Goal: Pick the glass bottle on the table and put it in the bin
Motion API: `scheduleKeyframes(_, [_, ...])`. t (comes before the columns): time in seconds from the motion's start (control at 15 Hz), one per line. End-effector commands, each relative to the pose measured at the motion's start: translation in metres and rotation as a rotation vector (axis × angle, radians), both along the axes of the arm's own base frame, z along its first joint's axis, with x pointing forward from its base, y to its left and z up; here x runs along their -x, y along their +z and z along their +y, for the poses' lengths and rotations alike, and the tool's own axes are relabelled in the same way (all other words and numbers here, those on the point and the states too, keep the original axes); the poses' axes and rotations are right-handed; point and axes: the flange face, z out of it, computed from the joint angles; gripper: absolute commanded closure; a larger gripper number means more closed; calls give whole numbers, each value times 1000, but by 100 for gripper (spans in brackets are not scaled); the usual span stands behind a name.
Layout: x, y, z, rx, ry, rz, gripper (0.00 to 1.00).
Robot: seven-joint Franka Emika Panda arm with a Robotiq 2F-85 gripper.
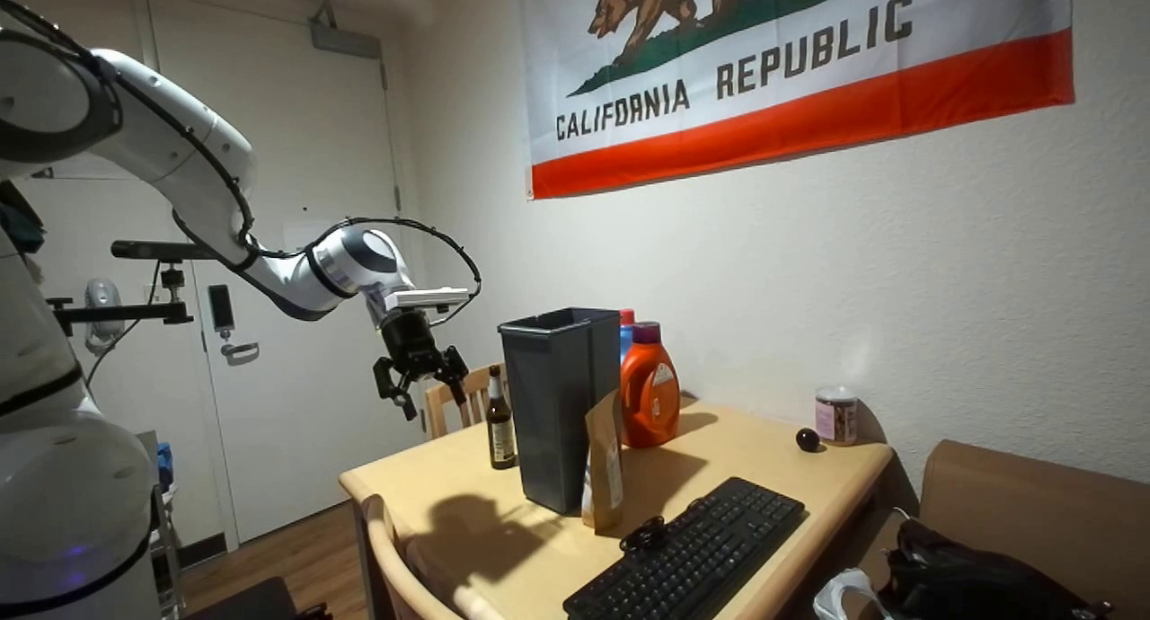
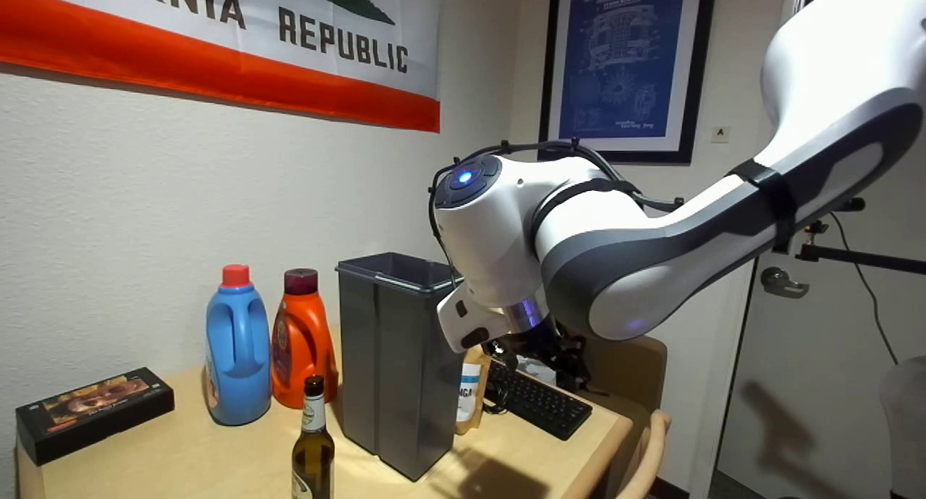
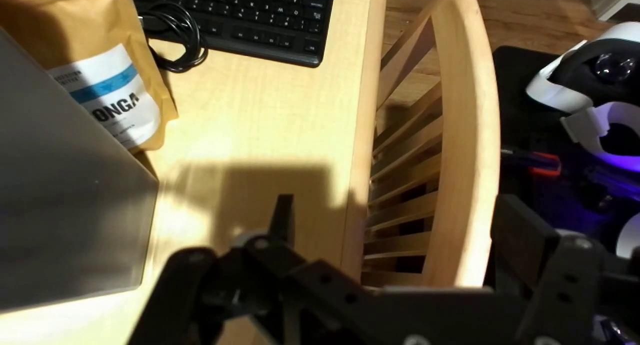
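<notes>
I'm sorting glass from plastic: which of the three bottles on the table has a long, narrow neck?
The slim brown glass bottle; the red-capped blue jug and dark-capped orange jug are broader, with built-in handles.

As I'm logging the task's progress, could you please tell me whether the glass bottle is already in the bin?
No, in an exterior view the glass bottle stands upright on the table, outside the bin.

Glass bottle (image 1: 501,429), smooth wooden table (image 1: 755,445)
</notes>
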Motion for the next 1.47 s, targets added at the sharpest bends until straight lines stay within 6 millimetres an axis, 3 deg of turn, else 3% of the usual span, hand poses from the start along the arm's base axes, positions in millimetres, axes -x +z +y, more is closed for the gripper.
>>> scheduleKeyframes(0.0, [0, 0, 0, 0, -1, 1, 0])
scheduleKeyframes(0.47, [-8, 0, 34, 164, 256, 35, 0])
scheduleKeyframes(0.93, [-32, -4, 61, 217, 454, 20, 0])
scheduleKeyframes(1.4, [-46, -24, 128, 220, 619, 76, 0])
